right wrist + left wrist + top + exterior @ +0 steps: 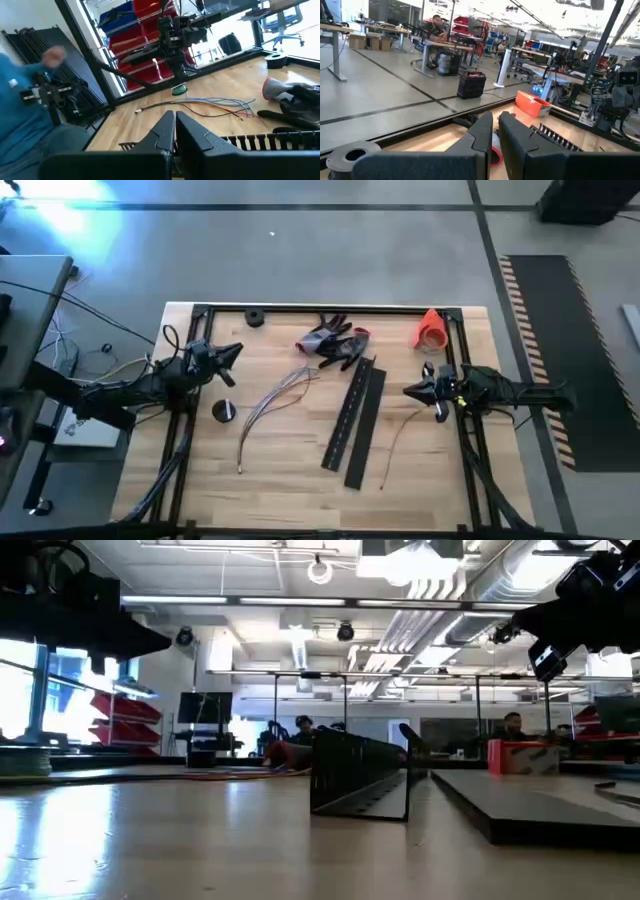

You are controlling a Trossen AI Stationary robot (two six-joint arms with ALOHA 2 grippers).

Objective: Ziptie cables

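On the wooden counter (290,470), toward its middle, the cables (275,402) are lying loose in a long curved bundle, with no claw touching them. Just to their right one black slotted strip and one plain, flat black strip are lying side by side at a slant, and right of those one thin reddish-brown wire (398,438) is trailing alone. A small black round piece (224,411) is sitting left of the bundle.

At the counter's left edge the left claw (232,352) is hovering above the surface, its fingers (520,142) nearly together with a narrow gap between them, gripping nothing. At the right edge the right claw (410,391) is hovering too, its fingers (195,131) pressed together and empty, pointing toward the cables (210,106).

Farther back, grey-and-red gloves (335,342) are lying just beyond the strips' far ends, an orange cone-shaped piece (431,330) is lying near the far right corner, and a black roll (255,318) is sitting at the far rail.
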